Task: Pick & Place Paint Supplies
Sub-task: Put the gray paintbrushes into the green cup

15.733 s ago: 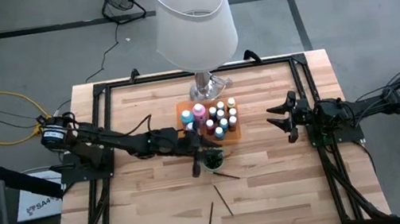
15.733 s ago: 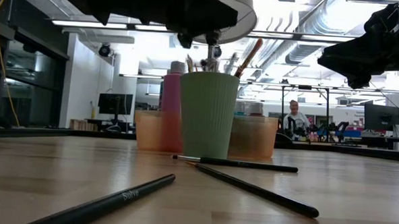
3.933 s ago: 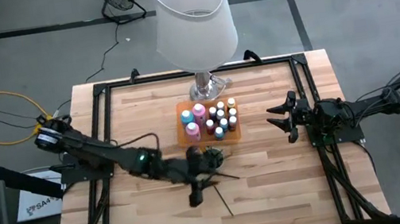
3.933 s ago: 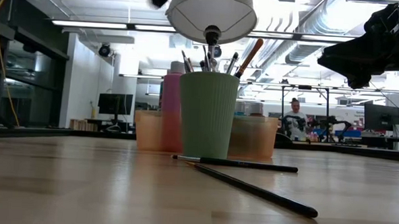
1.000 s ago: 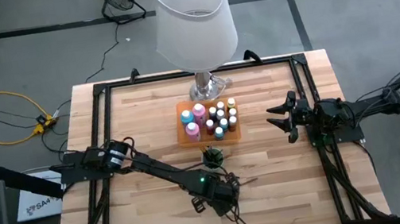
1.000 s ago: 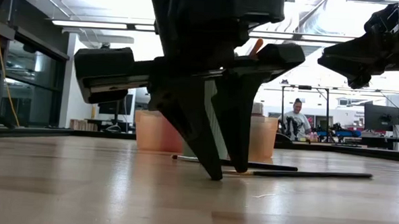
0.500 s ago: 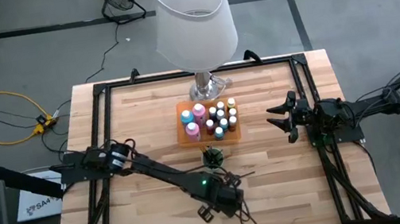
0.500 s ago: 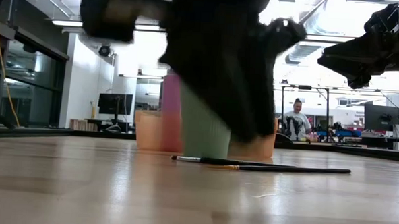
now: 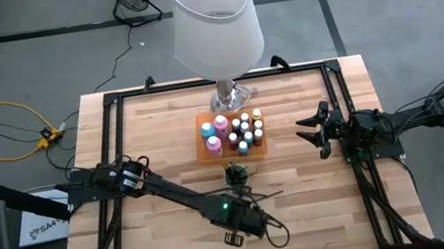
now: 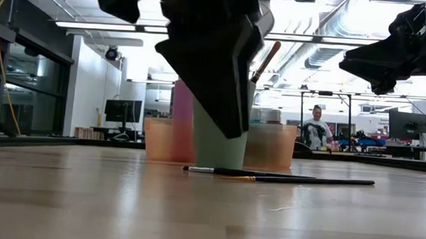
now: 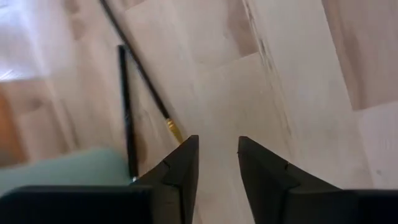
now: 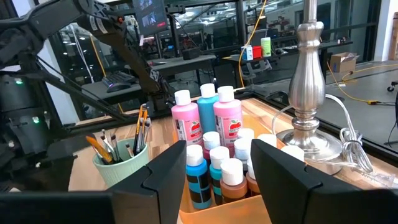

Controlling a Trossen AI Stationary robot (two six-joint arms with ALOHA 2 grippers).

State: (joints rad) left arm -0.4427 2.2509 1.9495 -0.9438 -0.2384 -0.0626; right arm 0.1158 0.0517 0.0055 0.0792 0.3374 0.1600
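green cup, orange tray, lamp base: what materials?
Green cup: looks like matte plastic, faintly ribbed wall. Orange tray: translucent plastic, light glows through it. Lamp base: polished or brushed metal, silvery with bright reflections. All judged by look only.

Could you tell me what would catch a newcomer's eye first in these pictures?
Probably the big white-shaded lamp at the table's far edge, with the orange tray of paint bottles just in front of it. Next, the left claw hanging open over the near middle of the table, beside two loose brushes and the green cup.
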